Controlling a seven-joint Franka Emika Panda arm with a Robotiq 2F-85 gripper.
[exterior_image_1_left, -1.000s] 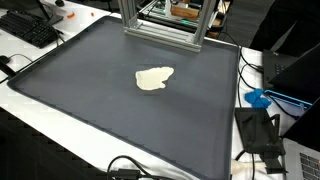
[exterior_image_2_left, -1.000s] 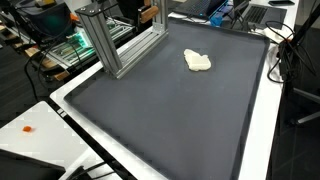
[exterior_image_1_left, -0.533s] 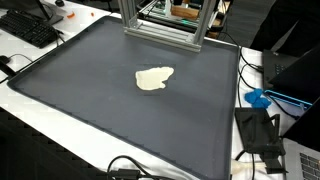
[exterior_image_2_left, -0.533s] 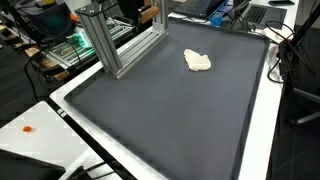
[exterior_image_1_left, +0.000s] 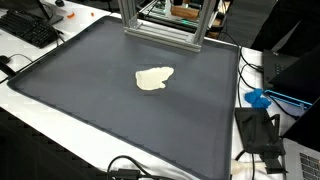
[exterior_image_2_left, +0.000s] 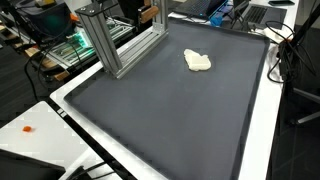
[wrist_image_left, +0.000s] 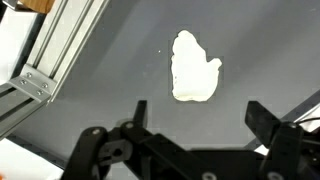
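Cream cloth scrap (wrist_image_left: 194, 68) lies flat on dark grey mat (wrist_image_left: 120, 70), near aluminium frame (wrist_image_left: 60, 50); gripper (wrist_image_left: 198, 108) hangs above it, jaws wide apart, empty.

Both exterior views look down from well back over the dark mat (exterior_image_1_left: 80, 110), the aluminium frame (exterior_image_1_left: 160, 36) at 12 o'clock or, seen from another corner, the frame (exterior_image_2_left: 108, 45) at 10 o'clock. The wrist view faces straight down from close, sharing the pale cloth (wrist_image_left: 194, 67) with both.
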